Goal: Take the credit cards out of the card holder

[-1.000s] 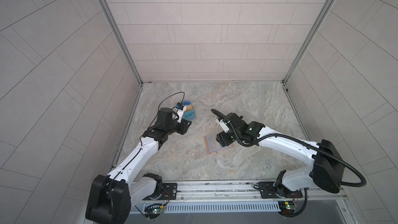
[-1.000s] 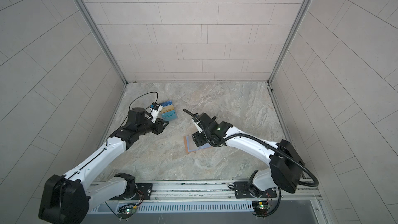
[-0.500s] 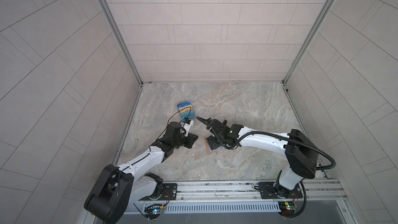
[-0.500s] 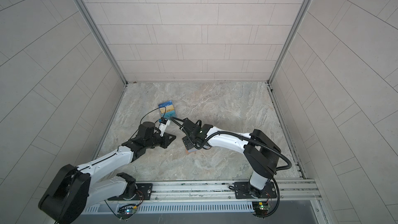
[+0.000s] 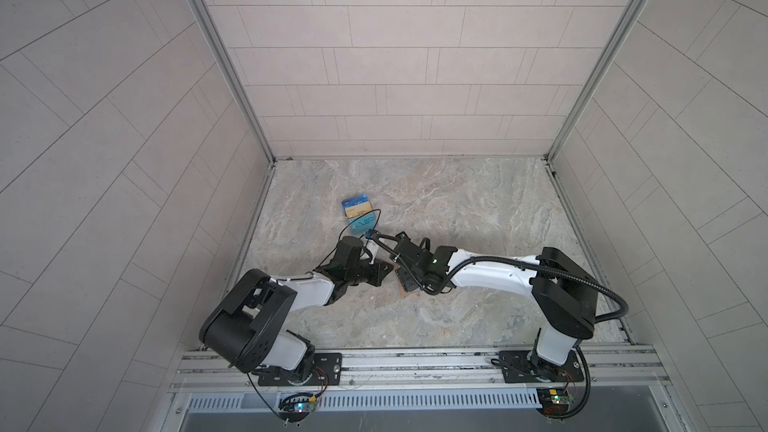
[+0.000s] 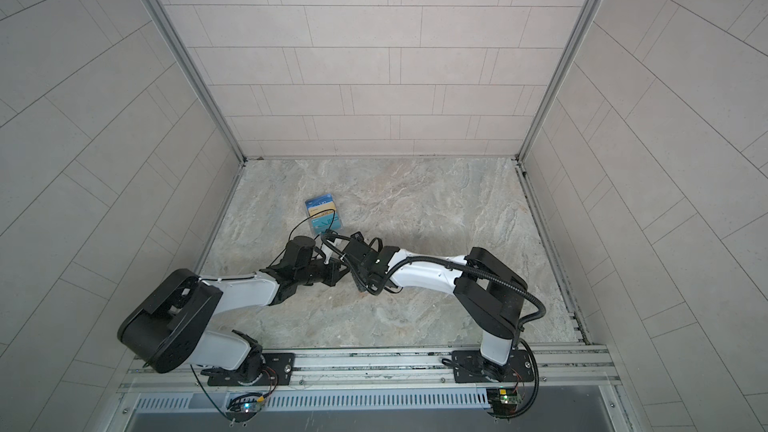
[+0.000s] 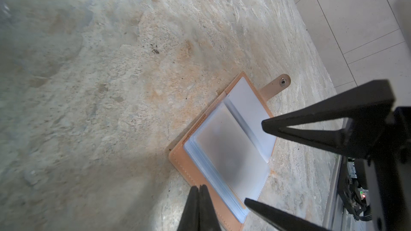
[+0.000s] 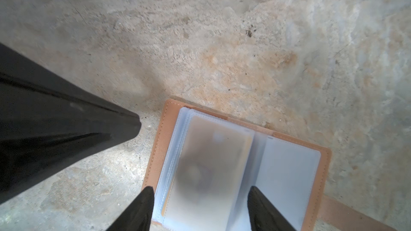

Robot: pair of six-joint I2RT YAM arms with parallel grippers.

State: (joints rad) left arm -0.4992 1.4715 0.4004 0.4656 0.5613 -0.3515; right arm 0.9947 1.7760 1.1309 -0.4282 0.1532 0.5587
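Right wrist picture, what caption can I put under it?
Open right gripper over the open card holder, shut left gripper beside it.

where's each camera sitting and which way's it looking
Top views: high over the front rail, facing down at the table; left arm, right arm whole.
Left wrist: looks past the shut left gripper at the open card holder.
Right wrist: looks down through the open right gripper at it.
Shared: both wrist views show the card holder and opposite gripper.
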